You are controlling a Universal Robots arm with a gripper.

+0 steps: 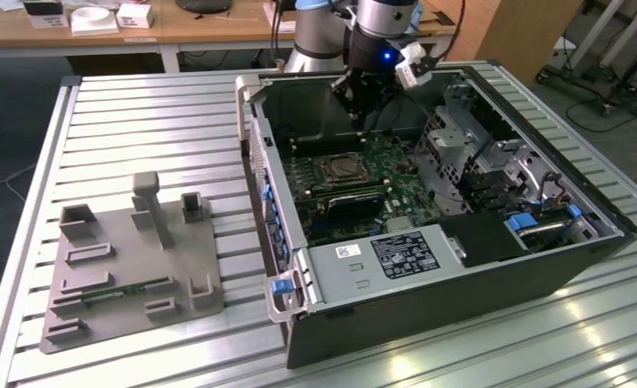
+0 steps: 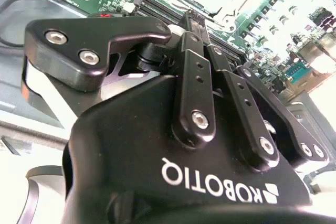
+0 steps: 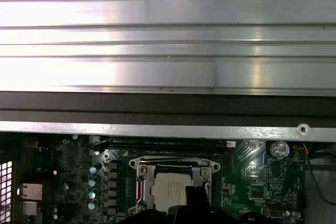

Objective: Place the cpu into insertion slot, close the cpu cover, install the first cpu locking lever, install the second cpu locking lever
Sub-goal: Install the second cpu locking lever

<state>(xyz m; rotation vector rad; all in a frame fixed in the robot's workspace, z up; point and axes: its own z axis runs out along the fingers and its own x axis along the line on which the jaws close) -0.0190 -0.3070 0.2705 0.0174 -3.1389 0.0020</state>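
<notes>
Silvery and square, the cpu (image 3: 169, 190) lies flat inside the insertion slot (image 1: 346, 170), with its shiny metal top facing up and out of the open computer case (image 1: 459, 275). It has no long side. Its edges run the same way as the slot's edges.

In the first wrist view a thin silvery frame goes round the chip. I think this is the cpu cover (image 3: 176, 165), and it looks as if it is lying down over the slot, but I cannot be sure.

In the exterior view the gripper (image 1: 364, 103) hangs over the green board (image 1: 399, 174), and the slot sits near it at about 6 o'clock. In the second wrist view the black fingers (image 2: 195, 72) look pressed together, and I see nothing between them.
</notes>
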